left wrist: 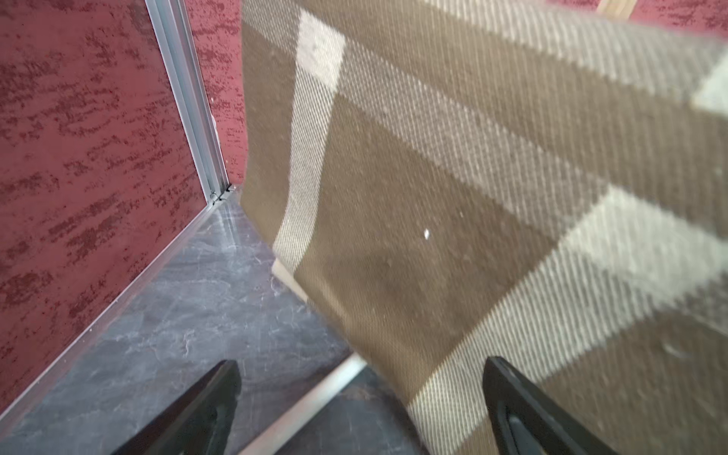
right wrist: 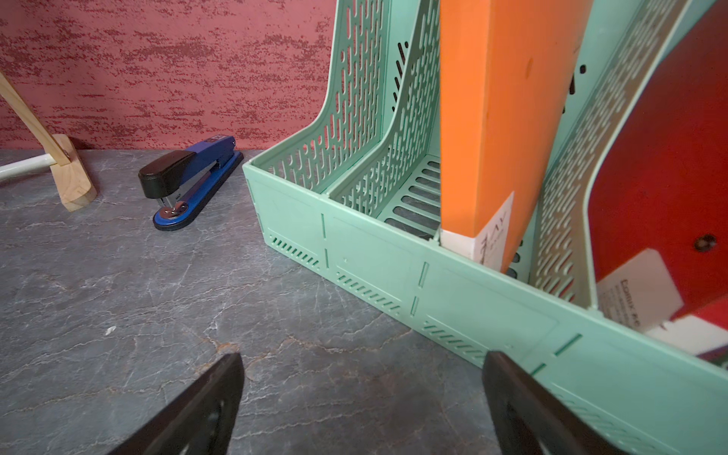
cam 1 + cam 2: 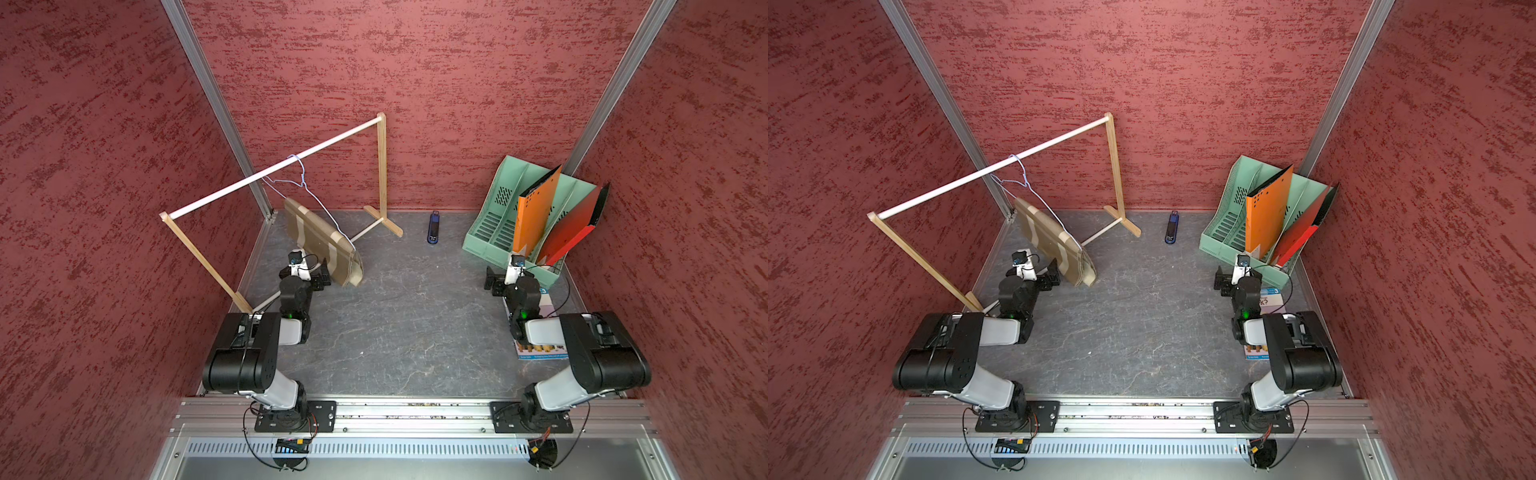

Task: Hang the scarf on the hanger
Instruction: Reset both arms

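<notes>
Hanging from the wooden rack at far left, the hanger carries the scarf, folded over its bottom wire so both halves drop together and balance. It's brown-tan with wide cream plaid bands, lying flat and smooth. The left fingers are spread wide beside the cloth, gripping nothing. The right fingers are equally spread and empty, parked by the green file tray, well clear.
</notes>
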